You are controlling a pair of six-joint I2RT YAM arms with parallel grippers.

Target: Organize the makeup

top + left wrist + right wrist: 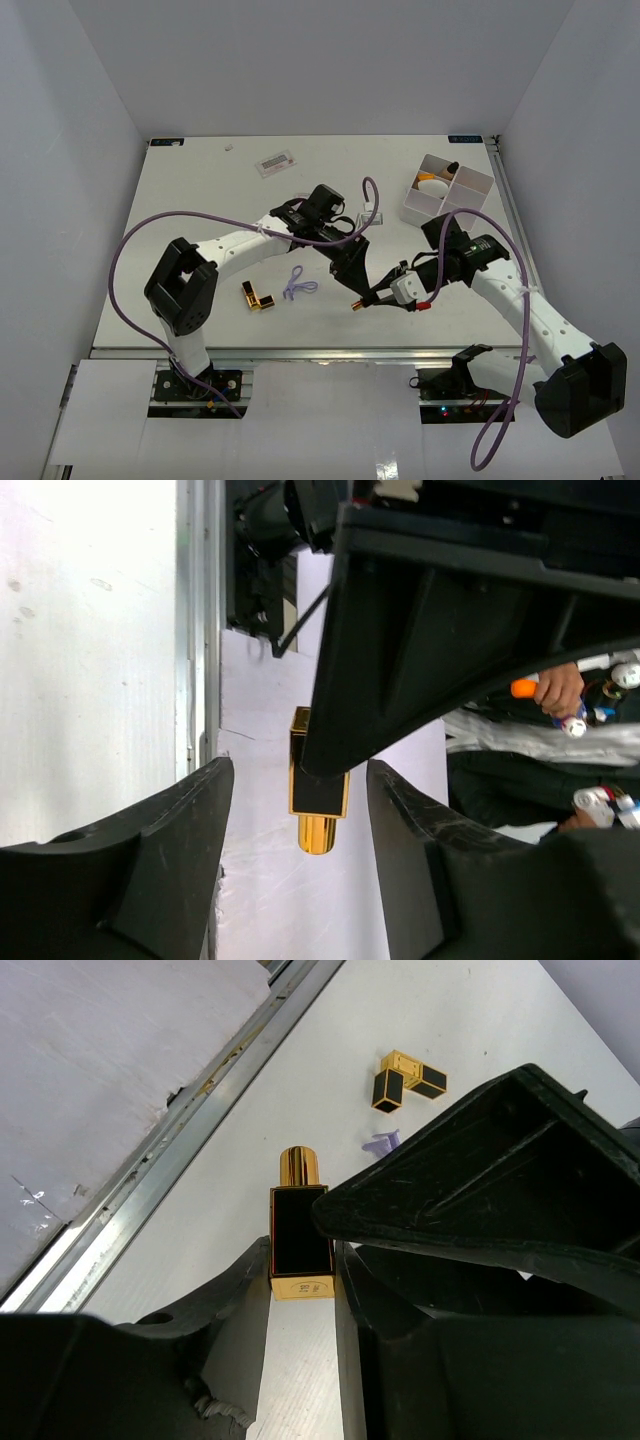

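A gold-and-black lipstick tube (357, 303) hangs above the table's near middle, and my right gripper (374, 297) is shut on it. In the right wrist view the tube (300, 1232) sits clamped between both fingers, gold end pointing away. My left gripper (351, 277) stands right over it, open. In the left wrist view the tube (318, 798) shows between the spread fingers (190, 820), touching neither. Two more lipstick tubes (258, 297) lie in an L shape on the table to the left; the right wrist view shows them (410, 1077) too.
A white compartment tray (421, 213) stands at the back right with an orange and white item (432, 181) in it. A purple loop (298, 286) lies near the L-shaped tubes. A flat labelled packet (275, 162) rests at the back. The table's metal front edge (190, 1125) runs close by.
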